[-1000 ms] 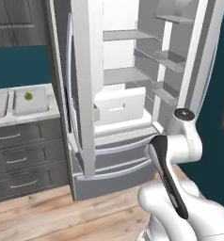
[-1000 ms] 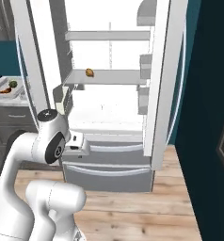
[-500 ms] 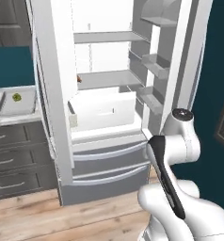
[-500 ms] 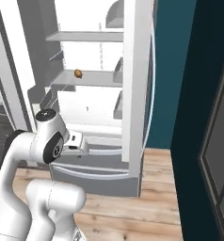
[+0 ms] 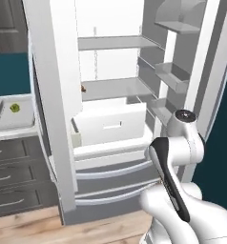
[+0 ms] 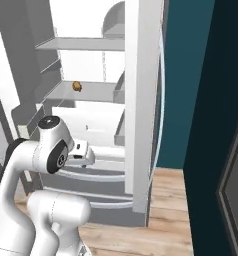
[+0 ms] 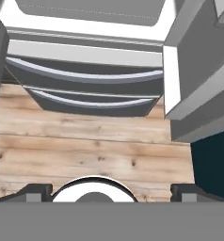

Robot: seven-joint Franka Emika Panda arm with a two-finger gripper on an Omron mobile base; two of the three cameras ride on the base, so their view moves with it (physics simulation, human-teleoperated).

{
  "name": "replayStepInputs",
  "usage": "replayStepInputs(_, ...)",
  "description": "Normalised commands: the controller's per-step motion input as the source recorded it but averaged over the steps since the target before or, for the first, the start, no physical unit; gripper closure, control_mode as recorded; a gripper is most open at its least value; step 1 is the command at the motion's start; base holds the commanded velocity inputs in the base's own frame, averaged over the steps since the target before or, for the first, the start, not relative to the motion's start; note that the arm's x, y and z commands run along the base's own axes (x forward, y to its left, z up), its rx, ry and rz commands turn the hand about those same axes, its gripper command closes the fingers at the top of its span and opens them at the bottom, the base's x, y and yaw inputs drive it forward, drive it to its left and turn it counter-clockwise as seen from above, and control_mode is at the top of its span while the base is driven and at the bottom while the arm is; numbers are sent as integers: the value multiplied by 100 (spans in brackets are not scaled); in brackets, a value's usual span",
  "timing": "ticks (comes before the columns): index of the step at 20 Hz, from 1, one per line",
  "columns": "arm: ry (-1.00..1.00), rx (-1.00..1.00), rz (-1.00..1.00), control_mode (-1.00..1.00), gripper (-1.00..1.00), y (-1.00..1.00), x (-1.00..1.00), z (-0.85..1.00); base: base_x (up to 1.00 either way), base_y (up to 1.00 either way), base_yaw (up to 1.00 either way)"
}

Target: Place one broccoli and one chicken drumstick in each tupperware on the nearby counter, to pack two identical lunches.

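Two fridge doors (image 5: pixel 48 95) open; wood floor (image 7: pixel 85 150) below the spread-open tool (image 7: pixel 111 190).

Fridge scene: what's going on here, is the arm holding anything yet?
No. The white Franka arm is parked in front of the open white fridge, gripper spread open over the wood floor and empty. A small brown food piece, likely the drumstick, sits on a middle fridge shelf. On the white marble counter at left, a pale grey tupperware already holds a green broccoli piece. Nothing is being grasped right now.
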Motion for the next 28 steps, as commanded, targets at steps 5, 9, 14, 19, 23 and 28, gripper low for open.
replayStepInputs(5,0,0,0,100,-100,0,0,0,83,14,1)
replayStepInputs(9,0,0,0,100,-100,0,0,0,97,34,0)
replayStepInputs(14,0,0,0,100,-100,0,0,0,95,50,0)
replayStepInputs(19,0,0,0,100,-100,0,0,0,75,55,0)
replayStepInputs(23,1,0,-1,-100,-100,17,37,0,0,0,0)
replayStepInputs(28,-1,0,11,-100,-100,40,13,4,0,0,0)
